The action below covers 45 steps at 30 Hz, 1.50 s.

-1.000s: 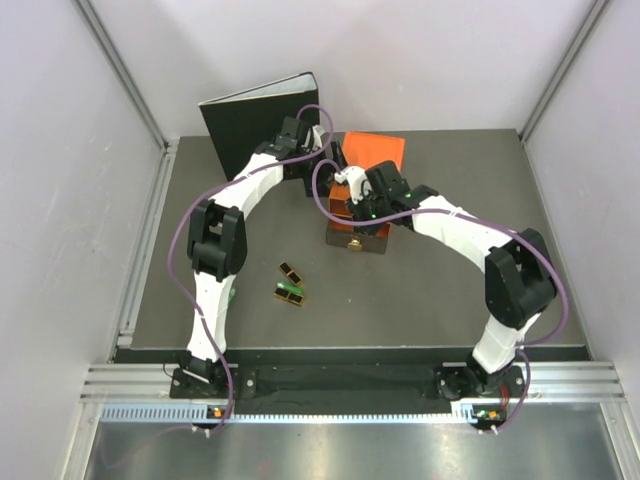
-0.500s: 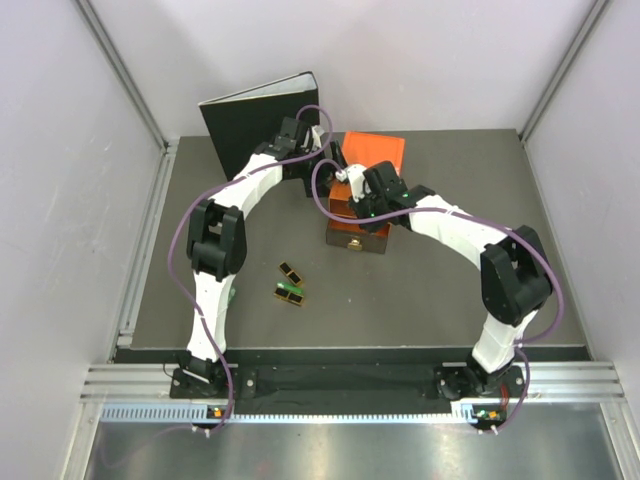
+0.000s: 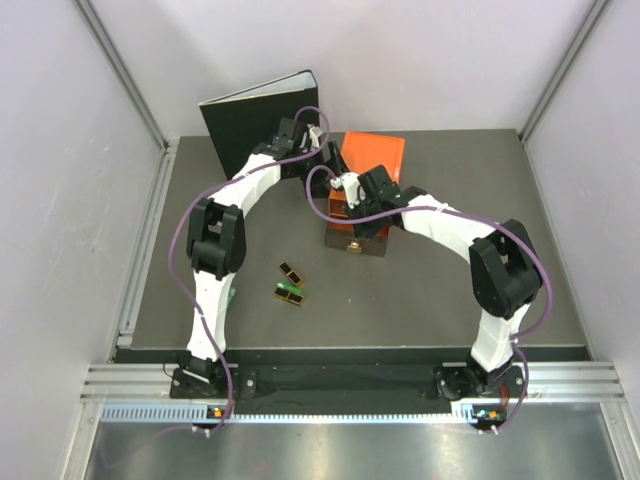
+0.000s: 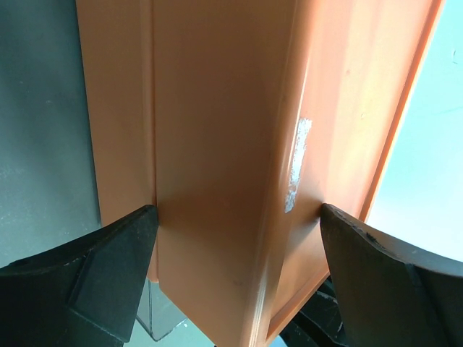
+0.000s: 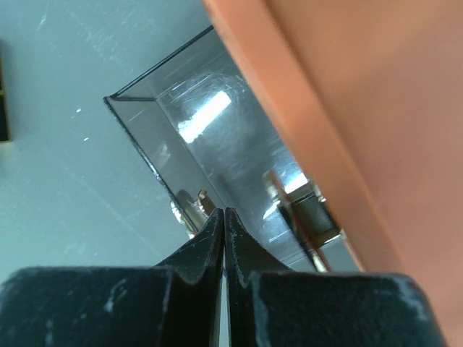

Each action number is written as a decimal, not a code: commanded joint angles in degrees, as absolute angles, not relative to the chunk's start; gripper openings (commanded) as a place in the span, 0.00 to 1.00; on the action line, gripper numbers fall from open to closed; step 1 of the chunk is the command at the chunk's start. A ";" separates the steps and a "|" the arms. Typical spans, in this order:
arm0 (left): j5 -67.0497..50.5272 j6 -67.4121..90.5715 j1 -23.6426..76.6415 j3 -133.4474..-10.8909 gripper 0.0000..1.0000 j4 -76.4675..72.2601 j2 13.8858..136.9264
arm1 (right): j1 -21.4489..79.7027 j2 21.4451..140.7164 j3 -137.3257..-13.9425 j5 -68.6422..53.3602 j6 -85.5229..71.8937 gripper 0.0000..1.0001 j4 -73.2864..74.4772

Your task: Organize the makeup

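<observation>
Two small black cases, both with gold (image 3: 291, 271), lie on the mat left of centre. A green stick (image 3: 233, 293) shows beside the left arm. The orange drawer box (image 3: 372, 160) stands at the back, its clear drawer (image 3: 357, 243) pulled out toward me. My left gripper (image 3: 333, 160) is open around the box's left end; in the left wrist view the gripper (image 4: 239, 217) has both fingers pressed on the orange walls (image 4: 217, 130). My right gripper (image 3: 350, 202) hovers over the drawer (image 5: 202, 130), and the gripper (image 5: 224, 212) is shut with nothing between its jaws. A small black-and-gold case (image 5: 307, 217) lies inside.
A black ring binder (image 3: 255, 125) stands open at the back left, behind the left arm. Grey walls close in both sides. A corner of a dark case (image 5: 3, 119) shows at the left edge of the right wrist view.
The right arm has shifted slightly left and closer to the box, its elbow swinging inward. The left gripper and the cases on the mat have not moved.
</observation>
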State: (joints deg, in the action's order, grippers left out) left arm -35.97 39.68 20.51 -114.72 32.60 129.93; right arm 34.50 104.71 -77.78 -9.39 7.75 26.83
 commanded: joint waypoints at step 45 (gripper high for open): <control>-31.38 31.65 19.95 -110.68 0.99 29.53 109.45 | 36.83 89.83 -82.44 -13.98 8.79 0.21 28.38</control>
State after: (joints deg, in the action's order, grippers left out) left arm -33.23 35.68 20.23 -114.21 30.39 119.00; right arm 36.27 93.60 -78.87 -13.39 8.64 28.97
